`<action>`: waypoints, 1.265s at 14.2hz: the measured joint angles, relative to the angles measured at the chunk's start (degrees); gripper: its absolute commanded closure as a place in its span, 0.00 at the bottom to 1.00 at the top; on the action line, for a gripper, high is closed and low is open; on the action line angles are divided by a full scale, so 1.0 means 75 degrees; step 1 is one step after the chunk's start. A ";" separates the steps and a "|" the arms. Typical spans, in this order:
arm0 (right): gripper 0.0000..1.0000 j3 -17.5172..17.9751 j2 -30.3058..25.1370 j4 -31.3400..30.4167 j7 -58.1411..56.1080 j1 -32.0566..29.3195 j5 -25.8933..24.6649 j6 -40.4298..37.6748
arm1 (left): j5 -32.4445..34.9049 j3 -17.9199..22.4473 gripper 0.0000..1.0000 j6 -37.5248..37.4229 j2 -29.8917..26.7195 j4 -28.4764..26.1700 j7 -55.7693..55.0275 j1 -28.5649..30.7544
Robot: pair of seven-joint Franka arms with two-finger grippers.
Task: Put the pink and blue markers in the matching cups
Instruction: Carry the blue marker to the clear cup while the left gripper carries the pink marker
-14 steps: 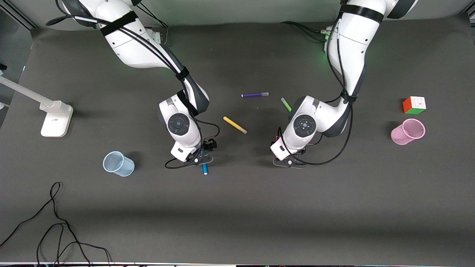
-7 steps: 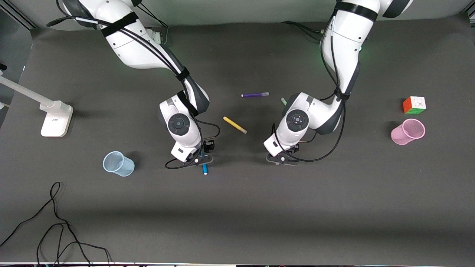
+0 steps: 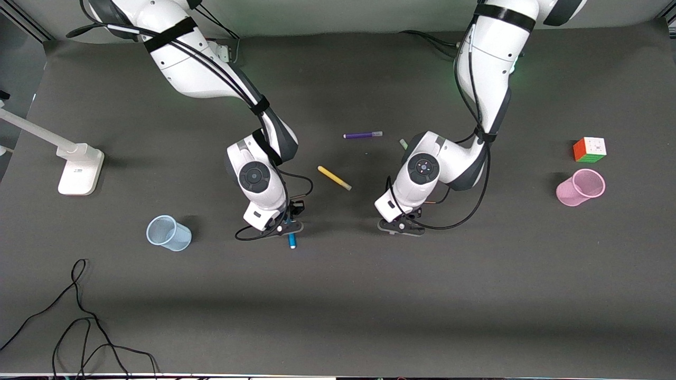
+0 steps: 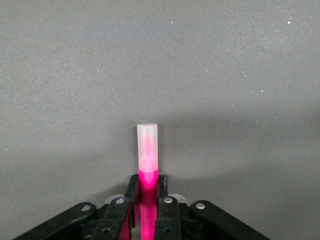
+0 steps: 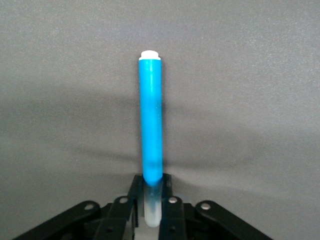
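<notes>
My left gripper (image 3: 400, 227) is shut on the pink marker (image 4: 148, 172) and holds it low over the mat's middle. Its pale grey end (image 4: 147, 137) sticks out past the fingertips (image 4: 163, 184). The arm hides the marker in the front view. My right gripper (image 3: 288, 227) is shut on the blue marker (image 3: 291, 241), low over the mat. In the right wrist view the jaws grip its grey end and the blue body (image 5: 150, 125) points away. The pale blue cup (image 3: 168, 233) stands toward the right arm's end. The pink cup (image 3: 580, 187) stands toward the left arm's end.
A yellow pen (image 3: 334, 178) and a purple pen (image 3: 363, 135) lie between the arms. A green pen's tip (image 3: 403, 143) shows beside the left arm. A colour cube (image 3: 590, 149) sits by the pink cup. A white stand (image 3: 79, 169) and black cables (image 3: 79, 316) are at the right arm's end.
My left gripper has shifted slightly toward the right arm's end with the pink marker, and its arm now covers most of the green pen. The right gripper has barely moved.
</notes>
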 measured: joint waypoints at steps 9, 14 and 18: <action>1.00 -0.0016 -0.0114 0.0205 0.0001 -0.0017 0.0000 -0.0286 | 0.0011 0.0372 1.00 -0.3648 -0.2169 0.0315 0.1066 0.0712; 1.00 -0.0409 -0.1054 0.1632 0.0005 -0.0109 0.0000 -0.3319 | 0.0701 0.0408 1.00 -0.5465 -0.3684 0.0302 0.3106 0.1696; 1.00 -0.0553 -0.1575 0.2934 -0.0012 -0.0729 0.0000 -0.5363 | 0.0780 0.0428 1.00 -0.6042 -0.4552 0.0181 0.5773 0.2834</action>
